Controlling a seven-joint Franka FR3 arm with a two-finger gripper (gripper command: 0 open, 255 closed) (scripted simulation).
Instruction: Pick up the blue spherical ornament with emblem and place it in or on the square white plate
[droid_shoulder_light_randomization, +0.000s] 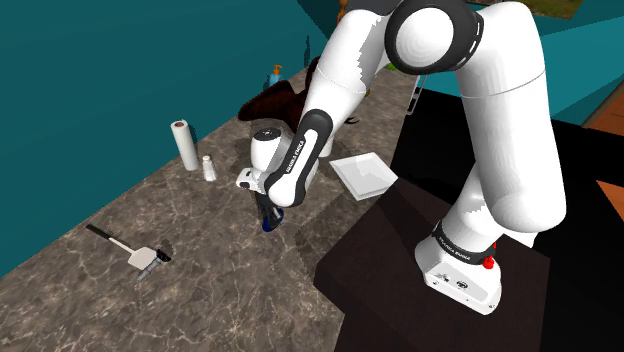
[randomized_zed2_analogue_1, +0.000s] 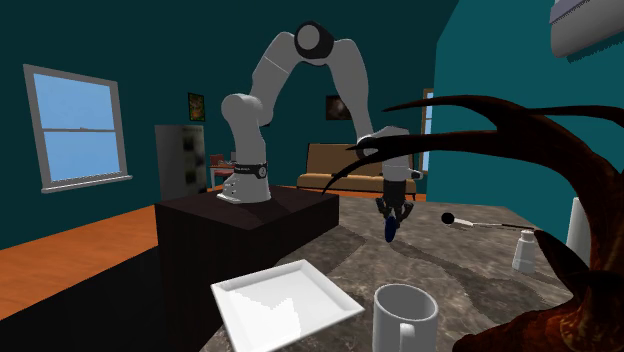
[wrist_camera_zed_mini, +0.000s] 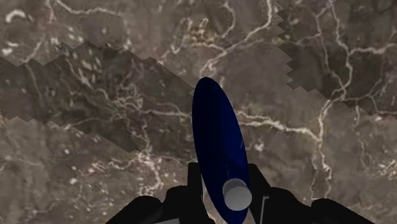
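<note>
Ornament (wrist_camera_zed_mini: 219, 146), dark blue with a pale cap, sat clenched between your gripper's (wrist_camera_zed_mini: 222, 177) two fingers, pointing down at the marbled counter (wrist_camera_zed_mini: 95, 76). You couldn't tell whether it touched the counter. In the shoulder view the ornament (droid_shoulder_light_randomization: 268, 222) hung under the gripper (droid_shoulder_light_randomization: 266, 212), and the plate (droid_shoulder_light_randomization: 363, 175) lay apart from it to that view's right, just beside the dark stand (droid_shoulder_light_randomization: 430, 250). A white roll (droid_shoulder_light_randomization: 182, 143) and a small bottle (droid_shoulder_light_randomization: 209, 168) stood to the left.
</note>
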